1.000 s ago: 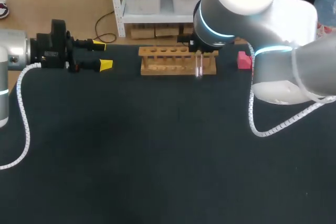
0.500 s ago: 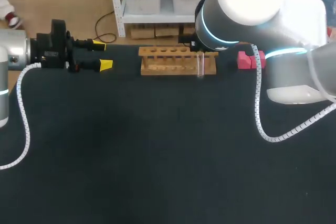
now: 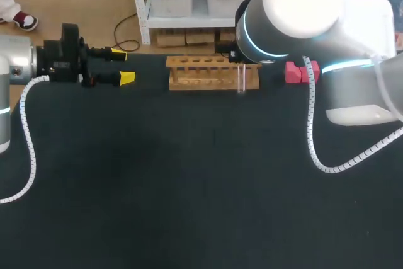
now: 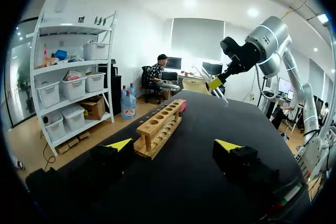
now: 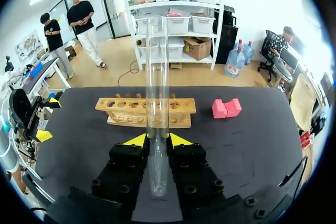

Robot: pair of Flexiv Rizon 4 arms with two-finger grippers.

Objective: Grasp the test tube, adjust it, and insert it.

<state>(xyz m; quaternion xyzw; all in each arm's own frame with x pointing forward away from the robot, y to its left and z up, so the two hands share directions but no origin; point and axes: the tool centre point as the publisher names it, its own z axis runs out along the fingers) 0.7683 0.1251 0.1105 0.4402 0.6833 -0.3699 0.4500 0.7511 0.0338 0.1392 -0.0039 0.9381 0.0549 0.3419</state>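
Right gripper [image 5: 157, 141]: my fingers clamp the tube [image 5: 157, 66], by the rack [image 3: 201, 80], table's [image 3: 189, 187] far edge.
Left gripper [image 4: 176, 145]: my fingers wide, holding nothing, far-left corner.

Silver-grey arms [image 3: 296, 4], cyan rings [image 3: 252, 41]
Black left end effector [image 3: 123, 66], yellow fingertips [image 4: 119, 144]; a coiled white cable [image 3: 28, 130] runs behind it.

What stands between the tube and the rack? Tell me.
Nothing visible does. The right gripper holds the tube close by the rack, and the pink block lies off to the side, apart from both.
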